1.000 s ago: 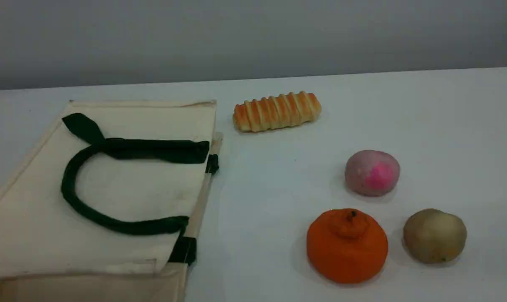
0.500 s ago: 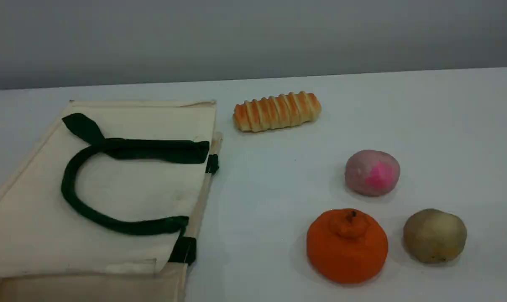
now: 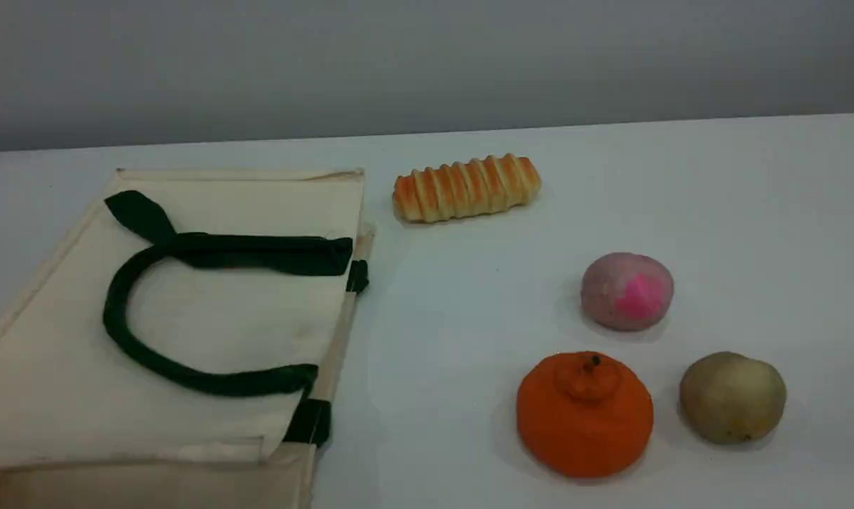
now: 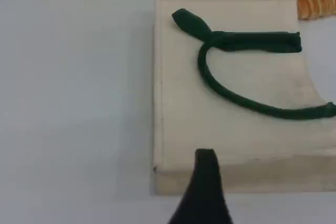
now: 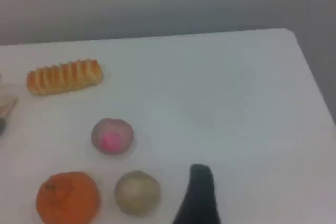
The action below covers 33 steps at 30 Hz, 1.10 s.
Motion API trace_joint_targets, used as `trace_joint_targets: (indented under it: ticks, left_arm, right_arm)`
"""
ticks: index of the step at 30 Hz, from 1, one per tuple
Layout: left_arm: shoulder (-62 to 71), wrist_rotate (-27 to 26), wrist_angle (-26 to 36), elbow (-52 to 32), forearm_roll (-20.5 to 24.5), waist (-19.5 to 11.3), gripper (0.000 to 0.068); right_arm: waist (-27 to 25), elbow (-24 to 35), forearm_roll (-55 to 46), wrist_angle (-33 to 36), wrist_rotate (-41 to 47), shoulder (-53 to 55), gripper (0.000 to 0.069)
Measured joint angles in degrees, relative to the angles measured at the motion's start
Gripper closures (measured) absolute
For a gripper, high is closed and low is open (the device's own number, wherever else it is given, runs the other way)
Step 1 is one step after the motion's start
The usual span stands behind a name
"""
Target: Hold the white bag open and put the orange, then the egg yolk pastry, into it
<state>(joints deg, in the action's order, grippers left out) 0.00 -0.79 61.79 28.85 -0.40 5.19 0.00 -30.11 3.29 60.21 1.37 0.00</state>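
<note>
Grippers, left gripper (image 4: 206,182) and right gripper (image 5: 199,195), both spread wide, hold nothing above the table (image 3: 469,283)

The cream bag (image 3: 208,318) lies flat on the left, green handle (image 3: 116,318) looped on top. The orange (image 3: 584,416) sits stem up, just beside the tan pastry (image 3: 732,397).

Plain grey wall (image 3: 427,63) behind a white table (image 3: 717,184), soft even light, faint shadows.
</note>
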Motion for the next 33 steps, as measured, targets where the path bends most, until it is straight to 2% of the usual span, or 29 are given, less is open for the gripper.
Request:
trace_joint_targets:
  ticks: [11,17,20,27,33]
  left_arm:
    - [0.00,0.00,0.00,0.00,0.00,0.05,0.0135]
    - [3.53,0.00,-1.82,1.79,0.00,0.05,0.0135]
    - [8.34,0.29,-5.45,3.79,0.00,0.05,0.0135]
    - [24.30,1.95,-13.89,8.62,-0.17,0.05,0.0135]
    - [39.95,6.15,-20.33,9.30,0.40,0.05,0.0135]
  right_arm:
    - [0.00,0.00,2.00,-0.88,0.06,0.00,0.0139]
    - [0.05,0.00,6.49,-3.50,-3.48,0.90,0.0139]
    - [0.05,-0.06,8.45,-5.61,-5.11,5.29,0.0139]
    - [0.05,-0.06,13.61,-15.69,-8.53,19.52,0.0139]
    - [0.05,-0.06,20.03,-25.43,-10.51,32.60,0.0139]
